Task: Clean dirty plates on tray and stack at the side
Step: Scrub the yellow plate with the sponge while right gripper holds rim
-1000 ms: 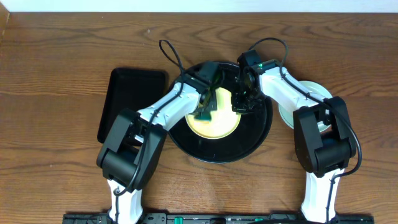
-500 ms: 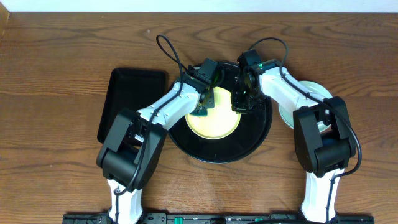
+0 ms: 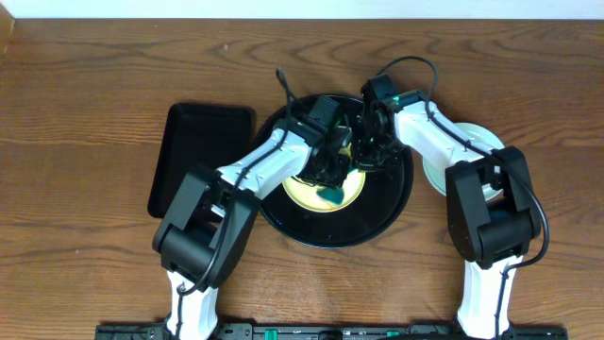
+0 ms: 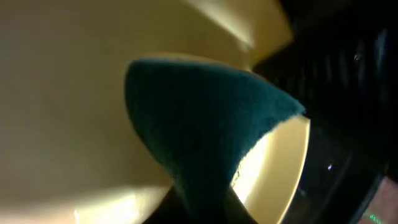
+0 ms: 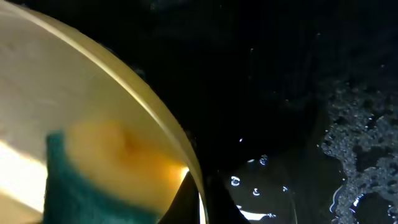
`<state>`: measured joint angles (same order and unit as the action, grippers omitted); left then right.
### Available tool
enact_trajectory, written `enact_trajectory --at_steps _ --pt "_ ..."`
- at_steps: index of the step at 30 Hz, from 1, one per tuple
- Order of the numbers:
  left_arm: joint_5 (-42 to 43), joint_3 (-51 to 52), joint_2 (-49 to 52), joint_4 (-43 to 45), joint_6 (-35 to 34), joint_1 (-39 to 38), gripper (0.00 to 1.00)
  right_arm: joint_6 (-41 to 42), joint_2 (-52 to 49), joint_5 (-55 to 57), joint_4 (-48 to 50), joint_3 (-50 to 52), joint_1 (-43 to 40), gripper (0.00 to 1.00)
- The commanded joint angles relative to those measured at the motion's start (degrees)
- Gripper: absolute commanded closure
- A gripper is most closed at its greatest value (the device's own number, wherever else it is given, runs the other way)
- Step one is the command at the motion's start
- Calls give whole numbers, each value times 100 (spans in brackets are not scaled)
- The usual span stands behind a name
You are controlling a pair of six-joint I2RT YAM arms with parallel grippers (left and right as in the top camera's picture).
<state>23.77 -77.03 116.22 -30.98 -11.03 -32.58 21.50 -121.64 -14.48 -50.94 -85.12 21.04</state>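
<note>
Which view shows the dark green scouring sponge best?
Left wrist. The dark green scouring sponge fills the middle of the frame against the pale yellow round plate, with its lighter backing edge visible. Overhead shows it only as a small teal patch on the plate, half under the arm. Right wrist catches one blurred corner at lower left.

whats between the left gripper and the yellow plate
A dark green sponge, pinched in the left gripper and lying against the yellow plate. The left wrist view shows it best.
</note>
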Motion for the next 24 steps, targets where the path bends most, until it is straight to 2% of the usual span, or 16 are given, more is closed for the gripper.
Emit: enact_trajectory --at_steps 1,4,8,10,12,15,17,22,24 --pt "-332 0 59 446 378 -96 93 72 -483 391 81 151 105 99" --pt "-1891 0 59 678 44 -98 93 70 -483 391 79 151 105 99" --pt "-4133 0 59 645 -748 -59 93 52 -483 391 79 151 105 99" --pt "-4874 0 59 595 -1012 -26 93 52 -483 391 81 151 105 99" --pt "-5265 0 59 514 -1226 7 93 52 -483 391 79 151 105 99" --pt "-5239 0 59 271 -1443 26 93 52 -483 391 79 153 105 99" --pt "-4861 0 59 11 -1480 9 93 50 -483 391 81 153 105 99" --pt "-2699 0 59 -719 -1384 -2 93 52 -483 391 81 153 105 99" --pt "-1596 0 59 -881 -986 -2 93 52 -483 391 81 153 105 99"
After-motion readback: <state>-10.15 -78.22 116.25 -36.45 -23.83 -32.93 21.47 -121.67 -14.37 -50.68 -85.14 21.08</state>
